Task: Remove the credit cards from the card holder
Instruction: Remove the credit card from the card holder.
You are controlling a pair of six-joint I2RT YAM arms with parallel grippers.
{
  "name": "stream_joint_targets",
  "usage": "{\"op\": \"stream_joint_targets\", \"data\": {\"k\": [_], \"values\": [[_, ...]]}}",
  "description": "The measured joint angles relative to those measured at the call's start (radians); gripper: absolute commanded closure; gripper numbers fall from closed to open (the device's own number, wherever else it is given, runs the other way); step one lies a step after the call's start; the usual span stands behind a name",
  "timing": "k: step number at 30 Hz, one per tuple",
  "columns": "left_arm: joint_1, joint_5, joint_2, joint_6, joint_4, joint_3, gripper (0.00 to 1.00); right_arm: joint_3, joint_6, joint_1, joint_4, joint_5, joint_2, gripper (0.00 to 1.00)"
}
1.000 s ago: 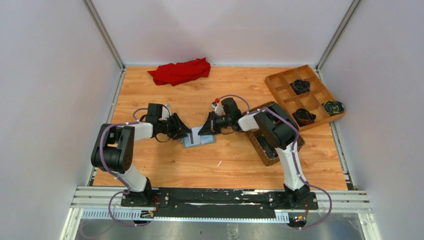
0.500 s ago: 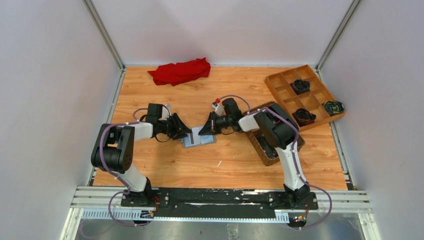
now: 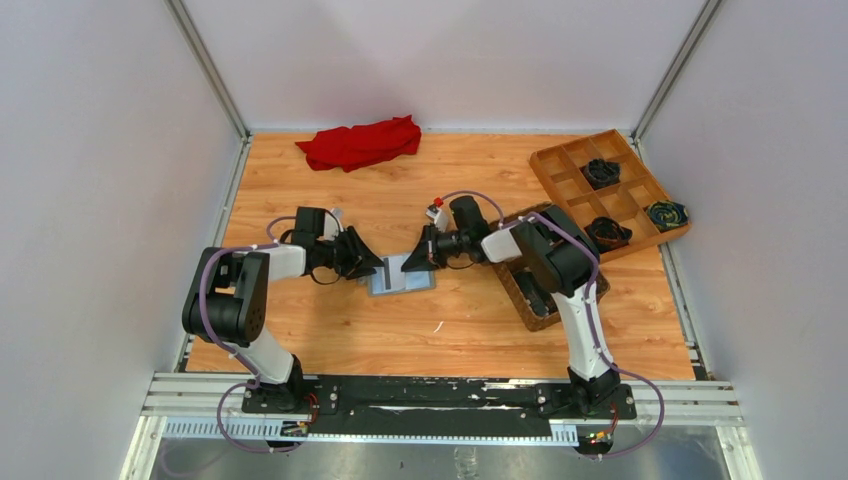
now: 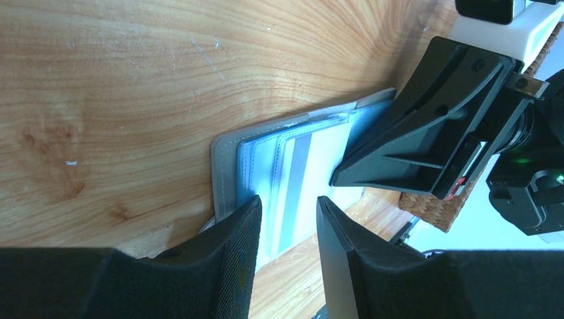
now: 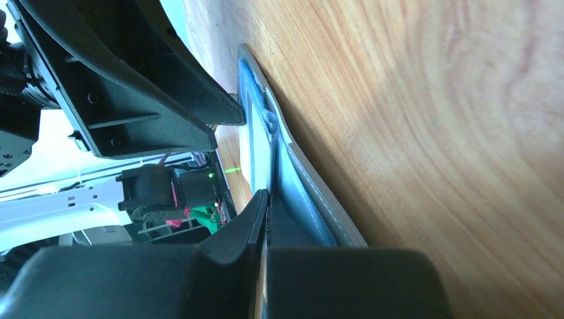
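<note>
Now my left gripper (image 3: 372, 268), parted, sits by the card holder (image 3: 400, 277) at 9 o'clock while my right gripper (image 3: 412, 262), seemingly clamped on the pale card (image 4: 326, 149), needs a steady 3 o'clock pull.

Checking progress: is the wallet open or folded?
Open: the wallet lies spread flat, slotted pale-blue inside facing up.

No text, brand, number or sign can be read in any of the views. The pale card (image 4: 324, 154) sitting in the card holder (image 4: 223, 166) shows only a plain grey stripe, with no lettering or digits to make out on it. Any markings on the arm housings are too small or blurred to read.
</note>
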Motion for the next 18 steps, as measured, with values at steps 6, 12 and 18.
{"op": "stream_joint_targets", "data": {"k": [6,12,18], "values": [[0.005,0.004,0.0,0.004,-0.003,0.0,0.57,0.007,-0.008,-0.016,0.0,-0.045,0.01,1.0],[0.006,0.004,0.0,0.016,-0.022,0.008,0.57,0.048,-0.065,-0.026,-0.079,-0.076,0.023,1.0],[0.006,0.009,0.0,0.024,-0.033,0.012,0.56,0.101,-0.161,-0.028,-0.215,-0.069,0.022,1.0]]}}
